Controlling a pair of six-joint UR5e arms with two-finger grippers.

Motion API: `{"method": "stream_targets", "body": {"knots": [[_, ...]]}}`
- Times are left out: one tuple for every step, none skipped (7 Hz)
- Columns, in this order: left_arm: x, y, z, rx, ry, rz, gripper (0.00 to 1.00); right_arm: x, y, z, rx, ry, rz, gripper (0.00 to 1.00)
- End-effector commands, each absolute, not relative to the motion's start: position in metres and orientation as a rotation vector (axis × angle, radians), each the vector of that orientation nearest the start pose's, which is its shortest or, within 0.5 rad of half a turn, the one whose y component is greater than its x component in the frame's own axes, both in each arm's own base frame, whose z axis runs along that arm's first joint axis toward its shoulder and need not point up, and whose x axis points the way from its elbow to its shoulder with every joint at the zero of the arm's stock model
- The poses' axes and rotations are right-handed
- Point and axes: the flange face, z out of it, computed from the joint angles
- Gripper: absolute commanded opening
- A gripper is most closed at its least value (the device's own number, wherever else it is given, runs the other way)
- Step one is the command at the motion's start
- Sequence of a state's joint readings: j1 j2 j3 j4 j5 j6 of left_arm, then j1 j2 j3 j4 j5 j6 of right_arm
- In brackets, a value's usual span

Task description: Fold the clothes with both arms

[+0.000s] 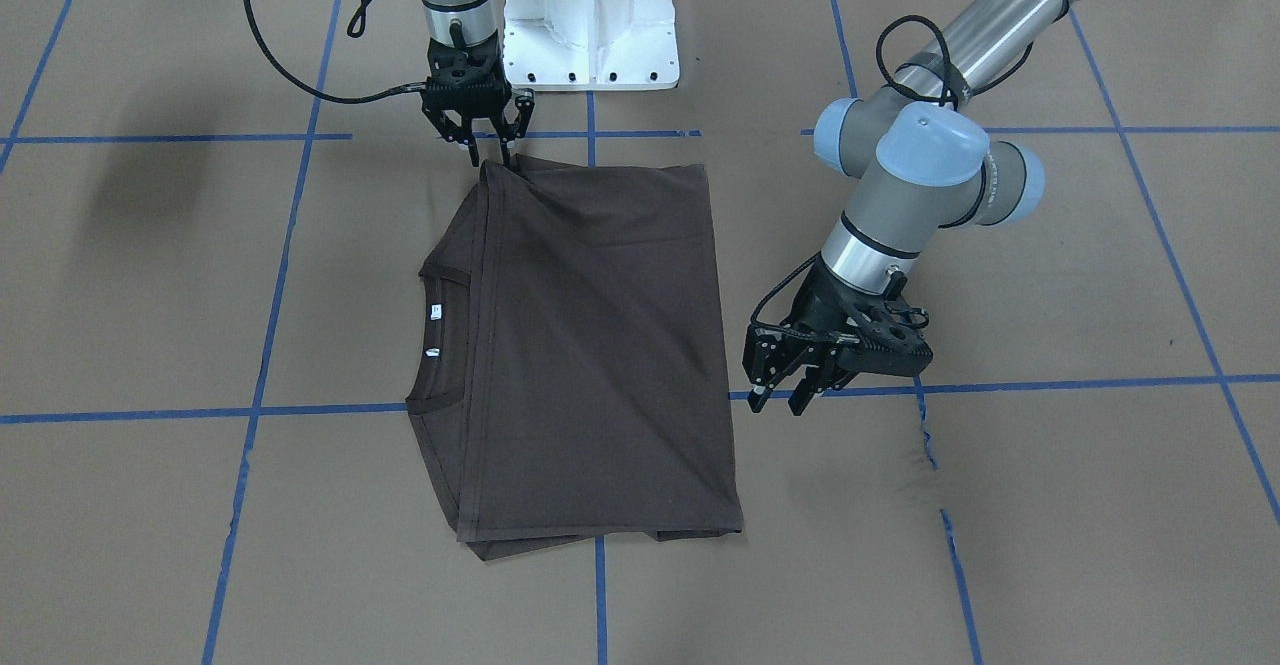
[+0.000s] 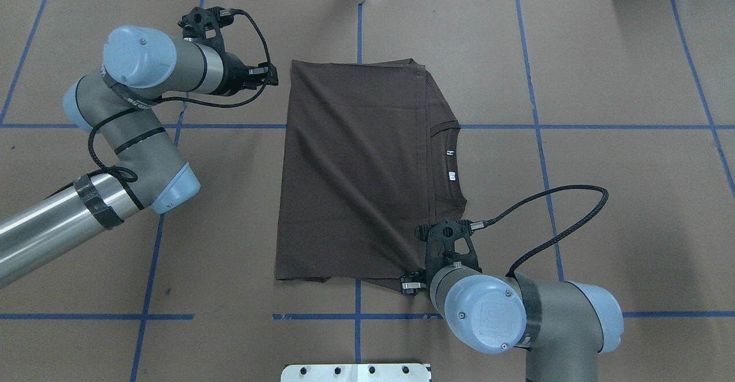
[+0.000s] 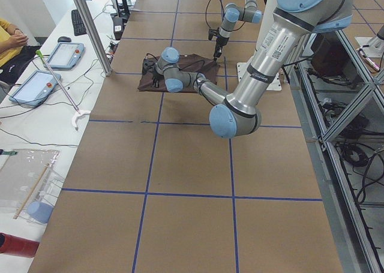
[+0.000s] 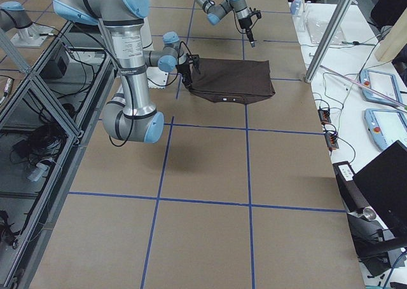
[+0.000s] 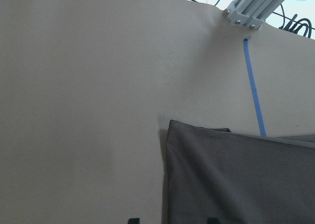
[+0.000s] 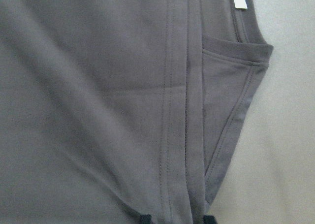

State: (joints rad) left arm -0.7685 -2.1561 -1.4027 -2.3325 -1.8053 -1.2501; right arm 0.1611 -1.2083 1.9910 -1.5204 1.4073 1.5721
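At twelve o'clock, the right gripper is open at the T-shirt corner to fold it; the left gripper waits open, empty, at three o'clock.

light: bright, even, overhead | shadows: soft, faint | glare: none | focus: sharp, wrist views slightly soft

The dark brown T-shirt lies flat on the table, folded into a rough rectangle, its lower part laid over the chest. The round ribbed collar shows at one long side, with two small white tags inside the neck. One corner near the collar is lifted a little, where the right gripper's open fingers are. The left gripper hovers just beside the opposite edge, its fingers apart, not touching the cloth.
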Motion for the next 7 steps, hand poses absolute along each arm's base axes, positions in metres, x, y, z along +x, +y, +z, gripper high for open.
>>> {"method": "stream_targets", "body": {"knots": [[0.438,-0.578,0.294,0.442,1.126,-0.253,0.55,-0.540,-0.242,0.272,0.095,-0.862,0.591,0.46],[0.438,-0.578,0.294,0.442,1.126,-0.253,0.55,-0.541,-0.243,0.273,0.058,-0.867,0.676,0.46],[0.438,-0.578,0.294,0.442,1.127,-0.253,0.55,-0.542,-0.245,0.276,0.039,-0.863,0.728,0.46],[0.435,-0.574,0.299,0.439,1.124,-0.253,0.55,-0.546,-0.246,0.281,0.034,-0.852,0.742,0.46],[0.434,-0.573,0.297,0.442,1.128,-0.252,0.55,-0.552,-0.246,0.291,0.039,-0.829,0.741,0.46],[0.434,-0.572,0.299,0.441,1.126,-0.252,0.55,-0.554,-0.248,0.296,0.043,-0.818,0.738,0.46],[0.433,-0.572,0.299,0.441,1.126,-0.252,0.55,-0.555,-0.247,0.298,0.044,-0.813,0.737,0.46]]}}
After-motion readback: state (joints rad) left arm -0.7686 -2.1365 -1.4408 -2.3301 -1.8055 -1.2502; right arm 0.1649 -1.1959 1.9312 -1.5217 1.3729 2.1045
